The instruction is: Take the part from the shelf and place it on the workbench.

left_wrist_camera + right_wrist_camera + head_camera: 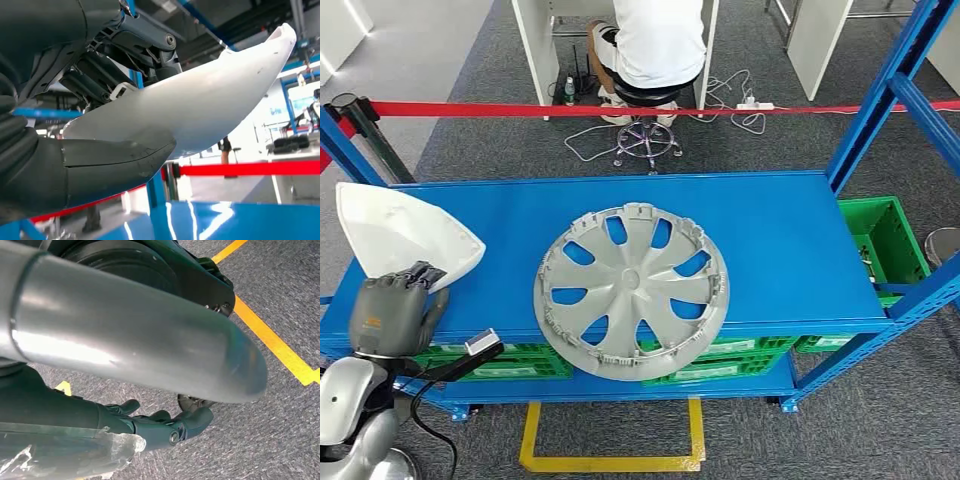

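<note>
Three views, head first.
Head view, left hand: left hand at the near left corner of the blue shelf, fingers over the near edge of the white part.
Head view, part: white curved shell held above the shelf's left end, pointed tip toward the hubcap, not touching it.
Head view, hubcap: silver wheel cover flat mid-shelf, its near rim overhanging the front edge.
Head view, surroundings: green crates under and to the right of the shelf, red barrier tape behind, seated person on a stool beyond it, yellow floor marking in front.
Left wrist view, grip: thick thumb pressed along one face of the white part, darker fingers on the opposite face, so the hand holds it; the head view does not show this clamp.
Left wrist view, clearance: part seen above the blue shelf surface, not touching it.
Right wrist view, right hand: right hand hanging over grey carpet with yellow lines, fingers loosely curled and apart, holding nothing.
</note>
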